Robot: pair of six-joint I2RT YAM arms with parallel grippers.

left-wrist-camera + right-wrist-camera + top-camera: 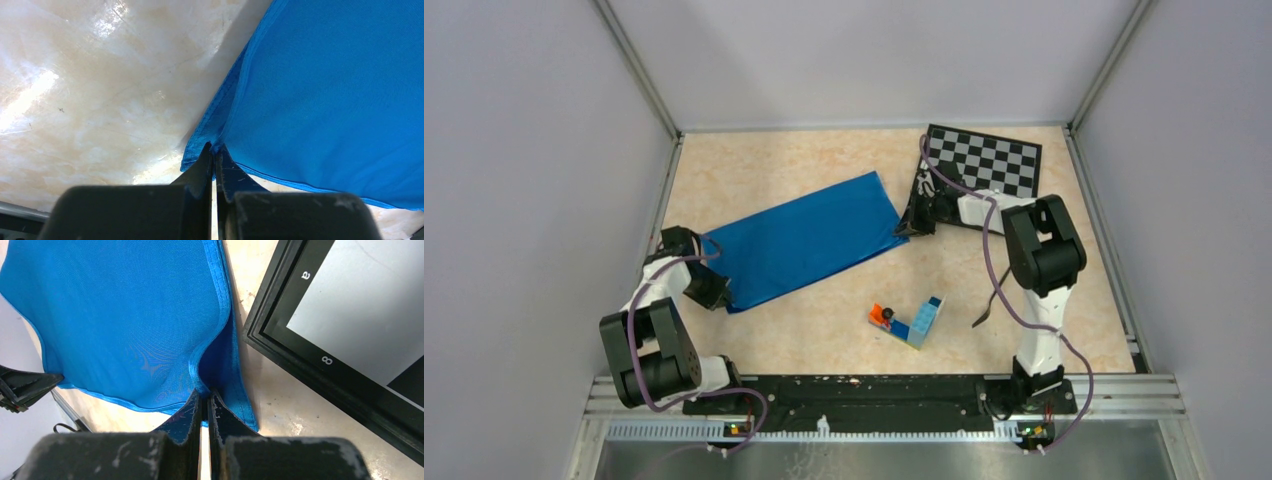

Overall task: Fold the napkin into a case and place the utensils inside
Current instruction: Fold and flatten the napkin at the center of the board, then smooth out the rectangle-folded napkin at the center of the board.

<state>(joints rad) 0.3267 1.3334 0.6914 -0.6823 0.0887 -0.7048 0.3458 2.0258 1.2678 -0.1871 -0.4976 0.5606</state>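
One napkin (804,240) and one fork (984,312) show, with left fingers (200,172) and right fingers (222,416) each clamped tight on a napkin corner.

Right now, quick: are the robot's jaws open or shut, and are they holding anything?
Left gripper: jaws closed, pinching a corner of the napkin.
Right gripper: jaws closed, pinching the napkin's edge near another corner.
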